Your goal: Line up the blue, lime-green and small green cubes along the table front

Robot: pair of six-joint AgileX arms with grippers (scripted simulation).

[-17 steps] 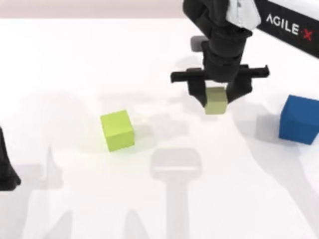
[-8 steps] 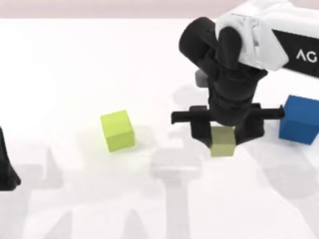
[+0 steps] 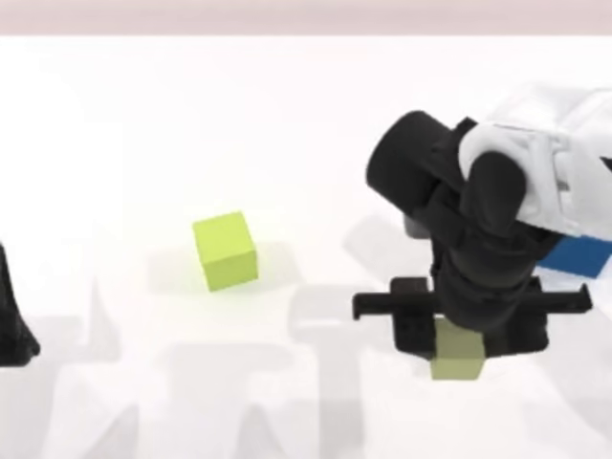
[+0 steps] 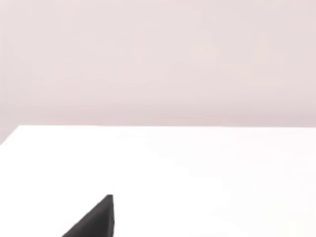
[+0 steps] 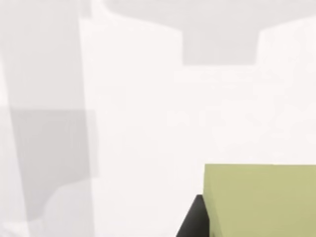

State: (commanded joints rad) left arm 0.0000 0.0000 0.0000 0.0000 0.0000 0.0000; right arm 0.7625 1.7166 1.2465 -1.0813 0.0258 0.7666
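Right gripper point(image 3: 457, 342), clamped on the small green cube point(image 3: 456, 353), had swept frontward past the lime-green cube point(image 3: 226, 251), blue cube point(image 3: 577, 254) behind it; placement looked close. Left arm point(image 3: 13, 320) parked, fingers unreadable.

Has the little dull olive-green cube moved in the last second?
Yes. The small olive-green cube, held in the right gripper, has travelled toward the table's front, from behind the bright lime-green cube to ahead of it.
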